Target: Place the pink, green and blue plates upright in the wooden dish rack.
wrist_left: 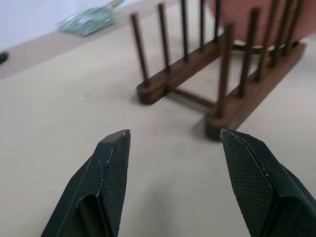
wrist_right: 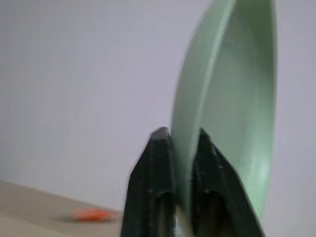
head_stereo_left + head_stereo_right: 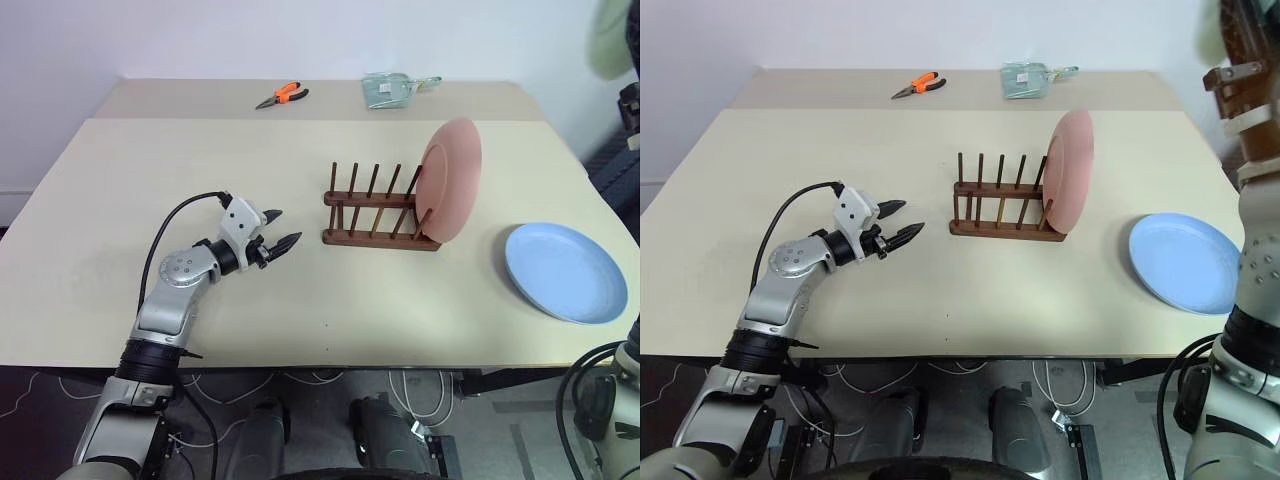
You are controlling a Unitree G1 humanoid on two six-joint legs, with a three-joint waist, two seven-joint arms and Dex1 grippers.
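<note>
The wooden dish rack (image 3: 378,213) stands mid-table. A pink plate (image 3: 451,178) stands upright in the rack's right end. To its right a blue plate (image 3: 565,272) lies flat on the table. My left gripper (image 3: 288,226) hovers low over the table left of the rack, open and empty, pointing at it; the left wrist view shows the rack (image 1: 223,74) ahead between its fingers (image 1: 111,163). A green plate (image 2: 232,98) is held up in the air at the far right (image 3: 611,40), and my right gripper (image 2: 180,134) is shut on its rim.
Orange-handled pliers (image 3: 283,95) and a clear green dustpan (image 3: 392,89) lie at the table's far edge. The tabletop (image 3: 200,160) spreads wide to the left of the rack and in front of it.
</note>
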